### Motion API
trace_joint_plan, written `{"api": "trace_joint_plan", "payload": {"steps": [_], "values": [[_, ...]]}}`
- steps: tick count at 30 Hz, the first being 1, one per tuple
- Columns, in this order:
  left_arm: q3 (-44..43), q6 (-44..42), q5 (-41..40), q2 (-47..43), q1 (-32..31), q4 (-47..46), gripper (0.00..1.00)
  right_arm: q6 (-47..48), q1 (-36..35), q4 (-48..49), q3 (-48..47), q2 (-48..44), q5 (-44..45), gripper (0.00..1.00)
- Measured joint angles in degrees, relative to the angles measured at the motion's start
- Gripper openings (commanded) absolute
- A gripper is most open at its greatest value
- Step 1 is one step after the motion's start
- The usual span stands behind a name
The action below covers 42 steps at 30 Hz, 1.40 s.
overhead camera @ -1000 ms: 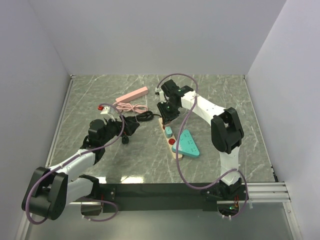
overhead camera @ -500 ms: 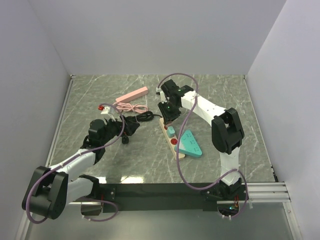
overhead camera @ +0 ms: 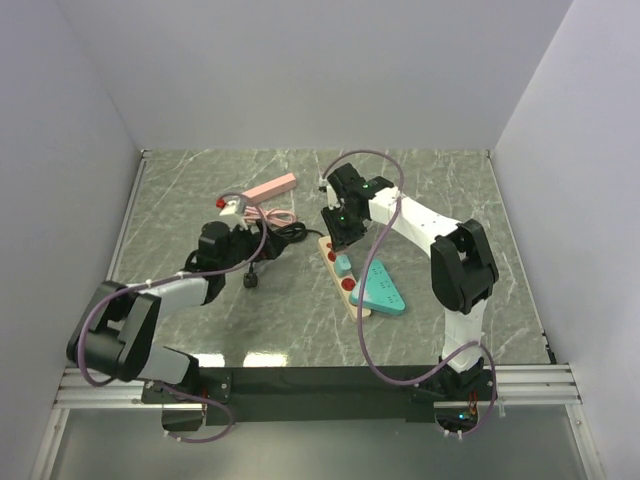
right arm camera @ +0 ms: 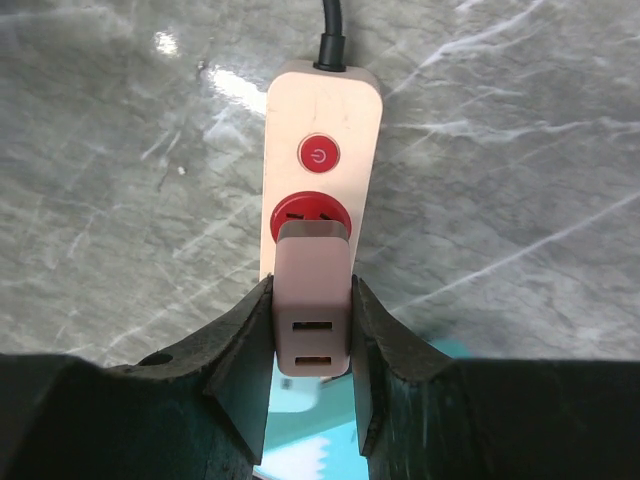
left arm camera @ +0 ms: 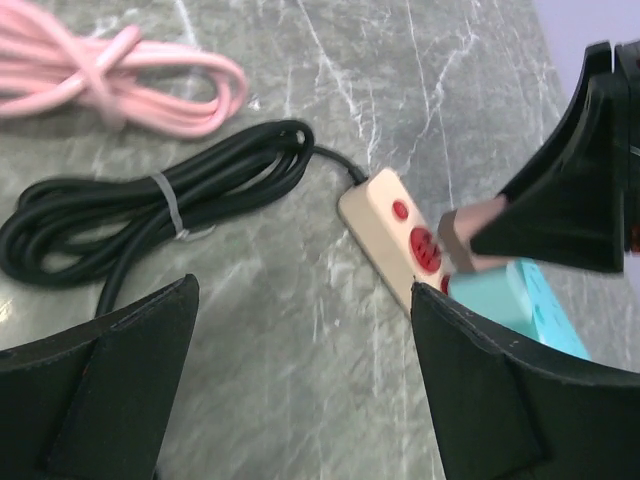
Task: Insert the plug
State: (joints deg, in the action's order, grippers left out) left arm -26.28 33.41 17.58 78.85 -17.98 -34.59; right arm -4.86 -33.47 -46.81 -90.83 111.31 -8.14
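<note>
The right end effector (right arm camera: 312, 330) is closed on the dusty-pink rectangular plastic plug (right arm camera: 313, 300), one finger on each long side, so that the front end stays free to enter a socket. The plug hangs just above the cream oblong power strip (right arm camera: 322, 110), with its leading end over the red round socket (right arm camera: 310, 212) next to the red power button (right arm camera: 318, 155). Whether the pins have entered cannot be determined, so insertion is judged not yet complete. The strip lies flat on the grey marble-patterned tabletop (overhead camera: 430, 180), socket faces up, which allows a straight downward push. The left end effector (left arm camera: 300, 400) is open and holds nothing. It hovers low near the coiled black power cable (left arm camera: 150, 205), probably placed to steady the strip or its cable during the push.
</note>
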Motion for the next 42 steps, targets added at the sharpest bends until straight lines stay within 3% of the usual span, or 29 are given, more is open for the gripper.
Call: {"api": "trace_joint_plan", "payload": {"steps": [7, 16, 23, 30, 42], "values": [[-12.28, -1.84, -4.02, 11.37, -7.06, 2.08, 0.86, -0.61, 0.52, 3.54, 2.91, -1.16, -3.06, 0.0], [-21.51, -2.56, -5.22, 26.47, -10.67, 5.88, 0.8, -1.09, 0.63, 4.13, 3.02, -1.16, -4.85, 0.0], [-24.09, -2.56, -5.16, 29.24, -12.26, 5.16, 0.79, -1.27, 0.61, 3.89, 2.89, -1.14, -4.61, 0.0], [-25.59, -2.38, -5.42, 31.01, -12.92, 4.5, 0.66, -1.53, 0.52, 2.27, 2.01, -1.07, -3.32, 0.0], [-22.67, -1.6, -4.57, 31.43, -13.0, -1.22, 0.64, -1.7, -2.38, -2.1, -3.08, 2.47, 1.36, 0.0]]}}
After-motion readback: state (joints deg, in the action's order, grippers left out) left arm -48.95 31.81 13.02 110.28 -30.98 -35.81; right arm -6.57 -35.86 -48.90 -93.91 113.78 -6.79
